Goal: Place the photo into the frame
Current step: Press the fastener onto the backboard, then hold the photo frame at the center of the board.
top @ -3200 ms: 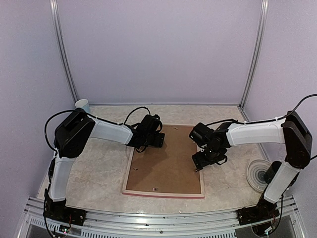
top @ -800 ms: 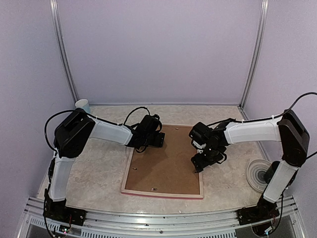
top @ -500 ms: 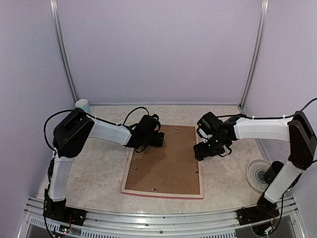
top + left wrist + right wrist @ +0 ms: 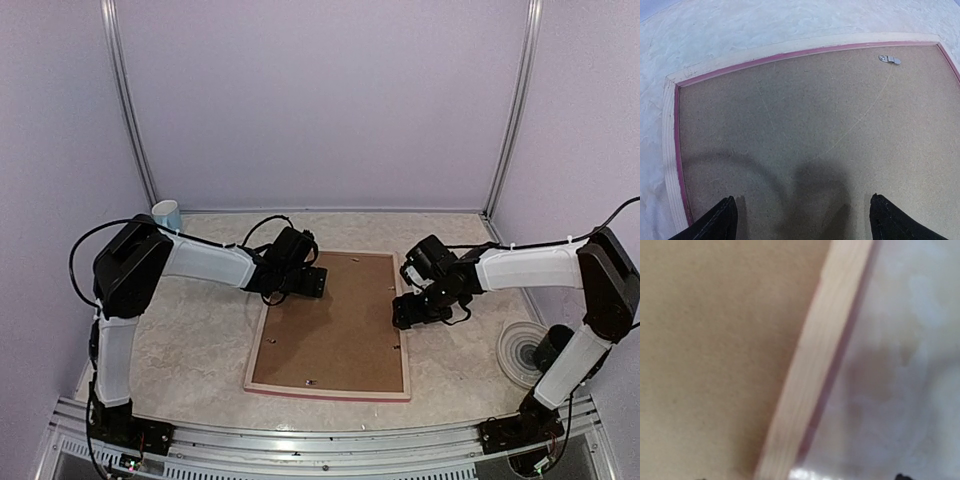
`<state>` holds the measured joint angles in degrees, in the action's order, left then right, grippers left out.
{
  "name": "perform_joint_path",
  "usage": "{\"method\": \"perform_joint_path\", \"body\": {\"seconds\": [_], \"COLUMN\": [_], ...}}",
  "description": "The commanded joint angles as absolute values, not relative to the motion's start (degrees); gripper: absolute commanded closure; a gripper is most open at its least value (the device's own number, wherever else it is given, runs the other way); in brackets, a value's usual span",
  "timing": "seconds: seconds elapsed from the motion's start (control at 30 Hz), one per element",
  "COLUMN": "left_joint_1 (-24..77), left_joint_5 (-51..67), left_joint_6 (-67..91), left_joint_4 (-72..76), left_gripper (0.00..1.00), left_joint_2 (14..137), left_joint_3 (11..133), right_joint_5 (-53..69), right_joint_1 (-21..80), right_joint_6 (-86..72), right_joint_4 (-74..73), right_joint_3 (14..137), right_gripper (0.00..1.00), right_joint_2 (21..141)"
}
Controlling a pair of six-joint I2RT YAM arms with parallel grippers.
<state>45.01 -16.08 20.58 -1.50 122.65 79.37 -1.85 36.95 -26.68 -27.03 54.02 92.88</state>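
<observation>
The frame point(image 4: 325, 392) lies face down on the table, its pale wood back up and a pink edge showing, with a brown backing board point(image 4: 335, 325) inside it. The photo is hidden. My left gripper point(image 4: 312, 283) hovers over the frame's far left corner, open. In the left wrist view its fingertips point(image 4: 727, 210) stand wide apart above the board point(image 4: 815, 115) near the wood rail point(image 4: 670, 165). My right gripper point(image 4: 408, 312) is at the frame's right rail point(image 4: 815, 365), open. That blurred view shows the rail running between the two tips, and nothing is held.
A small metal clip point(image 4: 889, 59) sits on the backing board near its far edge. A blue and white mug stands at the back left corner. A round pale disc point(image 4: 522, 352) lies at the right, near the right arm's base.
My right gripper has moved up along the frame's right rail and a little outward. My left gripper has drawn slightly left and its jaws have widened. The frame has barely shifted.
</observation>
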Motion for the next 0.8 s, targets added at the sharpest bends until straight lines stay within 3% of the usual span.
{"method": "perform_joint_path", "body": {"seconds": [0.0, 0.43, 0.77], "left_joint_1": [44.6, 40.1, 38.2], "left_joint_5": [-17.2, -18.9, -13.8], "left_joint_6": [21.8, 24.1, 25.6], "left_joint_4": [-5.6, -8.1, -4.9], "left_gripper": [0.09, 0.04, 0.05], "left_joint_2": [116.4, 107.9, 106.5], "left_joint_3": [78.0, 66.9, 62.6], "right_joint_5": [-0.1, 3.9, 7.8], "right_joint_1": [36.2, 34.1, 32.0], "right_joint_6": [-27.2, -26.3, -26.8], "right_joint_4": [-22.6, -17.2, -14.4], "right_joint_3": [52.4, 52.0, 51.1], "right_gripper": [0.20, 0.25, 0.45], "right_joint_2": [92.6, 94.9, 96.8]}}
